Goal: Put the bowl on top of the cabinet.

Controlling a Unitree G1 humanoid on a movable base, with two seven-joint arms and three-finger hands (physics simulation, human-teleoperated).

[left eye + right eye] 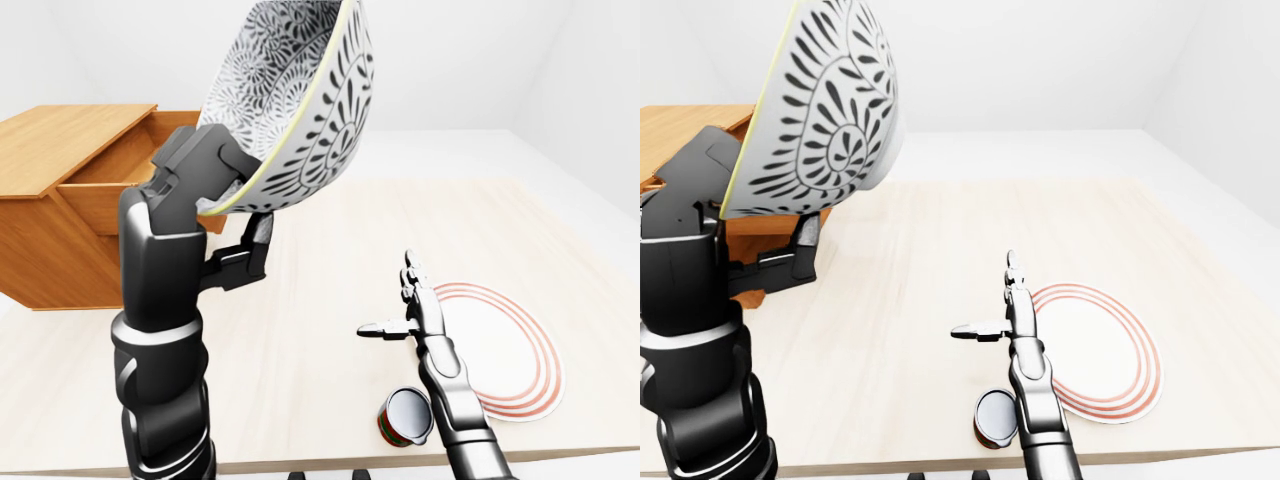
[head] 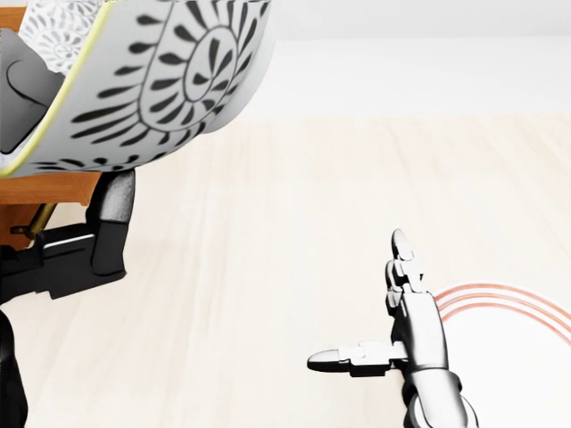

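**Bowl held high in the left hand, beside the cabinet**

The left hand (image 1: 185,215) is clamped on the patterned bowl (image 1: 300,90). Its fingers hook over the yellow-edged rim and the thumb reaches up to the outside wall. The bowl is in the air, tipped steeply on its side, with its opening turned toward the left of the left-eye view. It touches neither the table (image 1: 300,340) nor the cabinet (image 1: 55,140). The wooden cabinet stands at the left of that view, with a drawer (image 1: 95,205) pulled out behind the hand. The right hand (image 1: 412,305) hovers low over the pale table, its fingers spread apart and holding nothing, one pointing up the view and the thumb out to the left. Just to its right lies a white plate (image 1: 500,350) with red rings. A small can (image 1: 405,415) sits near the table's bottom edge, beside the right forearm
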